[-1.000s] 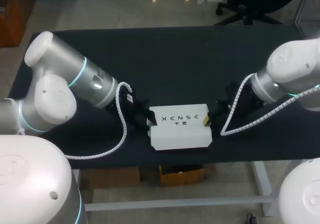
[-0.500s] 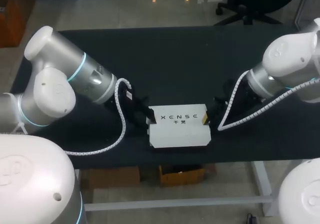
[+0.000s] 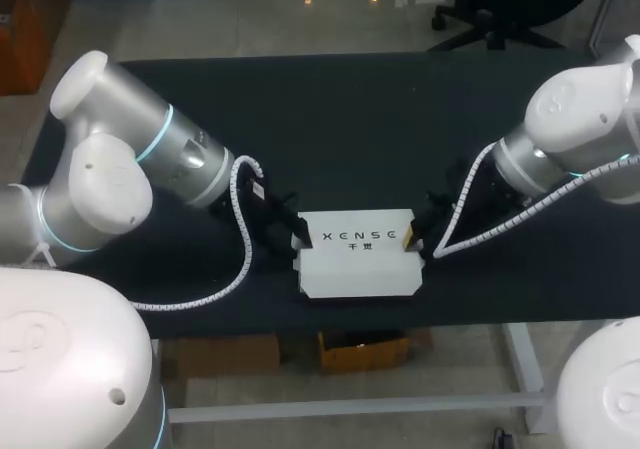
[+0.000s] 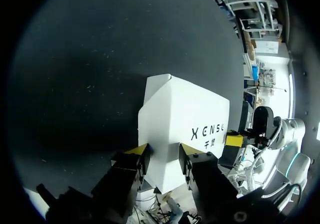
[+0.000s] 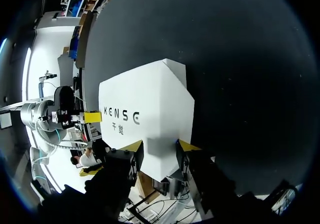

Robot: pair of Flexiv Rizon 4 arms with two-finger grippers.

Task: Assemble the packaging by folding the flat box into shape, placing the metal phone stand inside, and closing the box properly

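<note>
**Item:** white box [image 3: 358, 264], folded into shape, lid down, printed face up. Sits toward the near edge of the black table [image 3: 340, 119], about midway between left and right. Metal phone stand not visible (possibly inside; cannot be confirmed).

**Change:**
- Box in practically the same spot as a second ago.
- Left arm [image 3: 150, 159]: elbow housing shifted slightly toward the far side, then steady over the last half second.
- Right arm [image 3: 570, 134]: upper joint drawn in toward the left and the far side, then likewise steady.
- Both grippers kept at the box ends throughout.

**Meaning for task:** judged a late step, squaring or pressing home the end flaps. Folding done, lid apparently shut, only small adjustments under way.

**Pose, left gripper** [image 4: 165, 150]:
- Enters from the left, forearm sloping down toward the right.
- Set against the left end of the box, near its far corner.
- Fingers [image 4: 137, 150] spread, white box end showing in the gap, no pinch evident.

**Pose, right gripper** [image 5: 160, 146]:
- Mirror arrangement at the right end, also by the far corner.
- Fingers spread over the white end, nothing clamped.
</note>
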